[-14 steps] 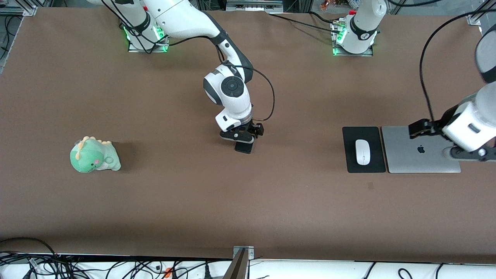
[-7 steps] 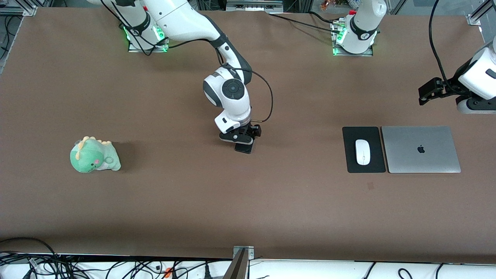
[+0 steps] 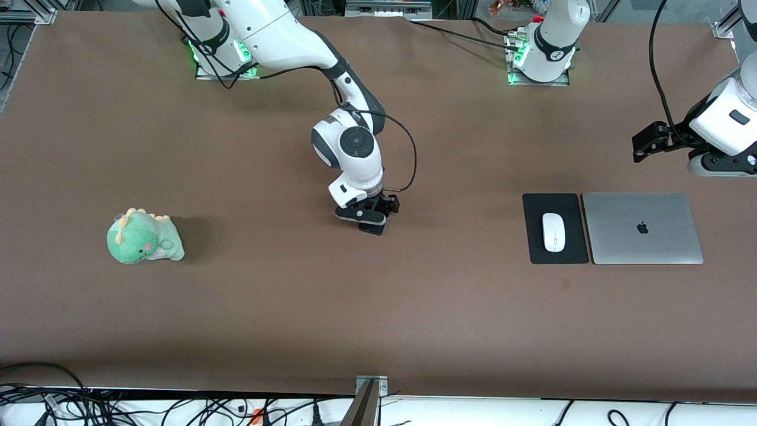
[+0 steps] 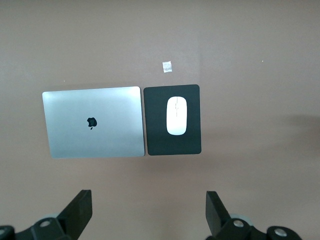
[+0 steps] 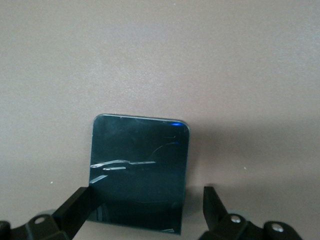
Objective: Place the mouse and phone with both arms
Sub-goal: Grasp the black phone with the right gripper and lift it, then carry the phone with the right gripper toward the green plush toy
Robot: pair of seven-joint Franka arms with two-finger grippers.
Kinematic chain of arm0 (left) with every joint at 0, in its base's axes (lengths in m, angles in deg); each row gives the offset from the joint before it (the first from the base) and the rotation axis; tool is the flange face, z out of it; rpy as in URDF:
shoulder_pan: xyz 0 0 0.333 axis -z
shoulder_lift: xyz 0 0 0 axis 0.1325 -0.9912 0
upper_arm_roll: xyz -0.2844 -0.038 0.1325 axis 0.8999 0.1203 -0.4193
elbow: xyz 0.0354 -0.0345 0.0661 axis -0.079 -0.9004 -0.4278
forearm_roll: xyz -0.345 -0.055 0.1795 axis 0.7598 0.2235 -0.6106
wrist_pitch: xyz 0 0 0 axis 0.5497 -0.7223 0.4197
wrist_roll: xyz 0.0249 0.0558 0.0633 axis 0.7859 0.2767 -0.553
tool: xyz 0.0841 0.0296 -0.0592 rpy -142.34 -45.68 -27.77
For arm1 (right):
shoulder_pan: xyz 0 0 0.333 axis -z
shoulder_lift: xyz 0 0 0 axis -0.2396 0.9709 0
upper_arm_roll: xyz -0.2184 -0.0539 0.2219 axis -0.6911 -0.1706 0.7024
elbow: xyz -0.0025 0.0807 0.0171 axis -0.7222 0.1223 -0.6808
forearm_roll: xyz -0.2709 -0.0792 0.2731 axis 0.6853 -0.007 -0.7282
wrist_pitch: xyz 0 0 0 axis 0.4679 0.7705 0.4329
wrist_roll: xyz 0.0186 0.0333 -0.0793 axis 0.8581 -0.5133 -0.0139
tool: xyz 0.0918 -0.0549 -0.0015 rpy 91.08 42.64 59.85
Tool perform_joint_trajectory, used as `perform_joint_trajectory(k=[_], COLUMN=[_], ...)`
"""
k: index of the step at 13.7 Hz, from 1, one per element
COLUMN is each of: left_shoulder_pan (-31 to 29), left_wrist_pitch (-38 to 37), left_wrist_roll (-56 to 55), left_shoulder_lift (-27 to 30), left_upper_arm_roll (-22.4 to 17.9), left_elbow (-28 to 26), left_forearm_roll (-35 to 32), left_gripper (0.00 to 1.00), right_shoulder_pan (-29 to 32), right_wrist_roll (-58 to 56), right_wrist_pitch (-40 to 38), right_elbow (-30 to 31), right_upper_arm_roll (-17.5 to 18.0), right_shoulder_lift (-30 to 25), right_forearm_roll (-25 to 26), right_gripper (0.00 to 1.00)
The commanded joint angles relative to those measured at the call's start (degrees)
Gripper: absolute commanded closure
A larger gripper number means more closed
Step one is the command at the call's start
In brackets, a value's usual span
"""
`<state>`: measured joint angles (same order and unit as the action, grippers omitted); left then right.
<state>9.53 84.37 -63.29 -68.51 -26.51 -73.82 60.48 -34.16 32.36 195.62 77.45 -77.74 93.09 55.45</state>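
Observation:
The white mouse point(image 3: 553, 232) point(image 4: 176, 115) lies on a black mat point(image 3: 535, 236) point(image 4: 155, 131) beside a closed silver laptop point(image 3: 641, 228) point(image 4: 92, 122). The black phone point(image 3: 374, 229) point(image 5: 140, 165) lies flat mid-table, mostly hidden in the front view by my right gripper point(image 3: 364, 219) point(image 5: 146, 200). That gripper is low over it and open, one finger on each side of the phone's end. My left gripper point(image 3: 717, 167) point(image 4: 148, 200) hangs open and empty over bare table at the left arm's end, apart from the laptop.
A green plush dinosaur point(image 3: 145, 238) sits toward the right arm's end. A small pale mark point(image 3: 566, 284) point(image 4: 167, 66) lies on the table nearer the front camera than the mat. Brown tabletop stretches between the phone and the mat.
My left arm has lifted off the laptop and swung toward the robots' side of the table. My right gripper has sunk slightly over the phone.

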Motion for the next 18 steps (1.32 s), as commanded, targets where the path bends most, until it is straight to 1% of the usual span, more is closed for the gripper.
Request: perform_joint_trajectory(k=[1,4,7,10,11,12,15,16,18], left_shoulder_pan=[0.28,0.28,0.19,0.19,0.19,0.19,0.1,0.19,0.1], left_wrist_pitch=[0.54,0.19,0.01,-0.07,-0.07,-0.07,-0.07,-0.07,-0.07], left_wrist_roll=[0.56,0.64,0.73,0.73,0.64,0.73,0.73,0.73,0.64], left_shoulder_lift=[0.67,0.75,0.75,0.75,0.75,0.75,0.75,0.75,0.75], left_upper_arm_roll=[0.06,0.07,0.06,0.06,0.06,0.06,0.06,0.06,0.06], left_elbow=[0.08,0.08,0.08,0.17,0.17,0.17,0.17,0.17,0.17], left_forearm_roll=[0.0,0.0,0.0,0.0,0.0,0.0,0.0,0.0,0.0], left_gripper=[0.0,0.0,0.0,0.0,0.0,0.0,0.0,0.0,0.0], right_shoulder_pan=[0.12,-0.23,-0.06,0.12,0.12,0.29,0.38,0.82,1.96], right_wrist_roll=[0.44,1.57,1.49,1.05,1.05,0.7,-1.4,-2.37,-3.42], right_wrist_pitch=[-0.23,-0.06,-0.06,-0.06,-0.06,-0.06,-0.41,-0.58,-3.47], right_elbow=[-2.41,-2.67,-4.78,-4.87,-4.87,-4.87,-4.87,-4.87,-4.87], right_upper_arm_roll=[-0.04,-0.04,-0.04,-0.04,-0.04,-0.04,-0.21,-0.21,-0.21], right_shoulder_lift=[1.69,1.77,3.26,3.36,3.53,3.53,3.27,3.01,1.61], right_forearm_roll=[0.22,0.13,0.22,0.31,0.48,0.57,0.75,0.57,0.83], right_gripper=[0.0,0.0,0.0,0.03,0.08,0.18,0.58,0.63,0.65])
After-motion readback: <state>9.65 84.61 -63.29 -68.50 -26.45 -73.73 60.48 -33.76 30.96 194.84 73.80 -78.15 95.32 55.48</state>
